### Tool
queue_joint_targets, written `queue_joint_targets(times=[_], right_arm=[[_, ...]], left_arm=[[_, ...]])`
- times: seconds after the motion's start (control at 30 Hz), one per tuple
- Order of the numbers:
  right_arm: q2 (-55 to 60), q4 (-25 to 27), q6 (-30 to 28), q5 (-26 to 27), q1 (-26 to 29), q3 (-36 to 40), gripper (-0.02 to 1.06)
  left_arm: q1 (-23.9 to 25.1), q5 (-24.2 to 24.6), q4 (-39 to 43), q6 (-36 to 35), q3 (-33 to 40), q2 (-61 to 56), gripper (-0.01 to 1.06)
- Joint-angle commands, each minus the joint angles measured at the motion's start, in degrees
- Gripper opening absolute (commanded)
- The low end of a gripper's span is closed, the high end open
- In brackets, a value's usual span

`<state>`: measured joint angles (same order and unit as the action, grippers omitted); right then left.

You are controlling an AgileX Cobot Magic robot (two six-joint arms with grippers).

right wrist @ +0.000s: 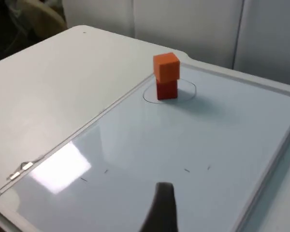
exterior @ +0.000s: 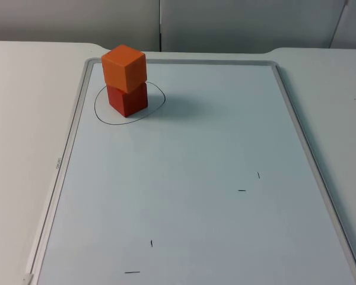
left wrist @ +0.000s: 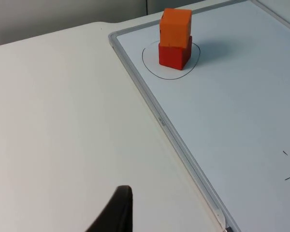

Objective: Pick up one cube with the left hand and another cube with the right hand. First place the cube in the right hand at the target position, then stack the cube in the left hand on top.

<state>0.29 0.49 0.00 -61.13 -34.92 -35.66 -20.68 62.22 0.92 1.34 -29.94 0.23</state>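
Note:
An orange cube [exterior: 124, 68] sits on top of a red cube [exterior: 128, 99], turned a little against it. The stack stands inside a hand-drawn black circle [exterior: 101, 116] at the far left corner of the whiteboard [exterior: 184, 178]. The left wrist view has the orange cube [left wrist: 175, 28] on the red cube [left wrist: 174, 54], with my left gripper [left wrist: 117, 212] well back over the bare table beside the board. From the right wrist the stack [right wrist: 166, 77] appears far off, and my right gripper [right wrist: 162, 208] hangs above the board's near part. Neither gripper touches a cube.
The whiteboard has a raised grey frame [exterior: 71, 136] and a few short pen marks [exterior: 242, 190]. White table top [exterior: 24, 119] surrounds it, ending at the grey partition wall [exterior: 166, 24].

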Motion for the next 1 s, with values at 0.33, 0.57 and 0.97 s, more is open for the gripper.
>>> queue_joint_targets(times=[0.33, 0.57, 0.97], right_arm=[[-0.29, -1.52, 1.49, -0.78, -0.85, 6.39, 0.71], [-0.29, -1.65, 1.49, -0.77, -0.85, 6.39, 0.71], [-0.29, -1.75, 1.38, -0.77, -0.85, 6.39, 1.05]], left_arm=[[-0.18, -0.45, -0.56, -0.24, 0.47, -0.23, 1.05], [-0.18, -0.45, -0.56, -0.24, 0.47, -0.23, 1.05], [-0.18, -0.45, -0.56, -0.24, 0.47, -0.23, 1.05]])
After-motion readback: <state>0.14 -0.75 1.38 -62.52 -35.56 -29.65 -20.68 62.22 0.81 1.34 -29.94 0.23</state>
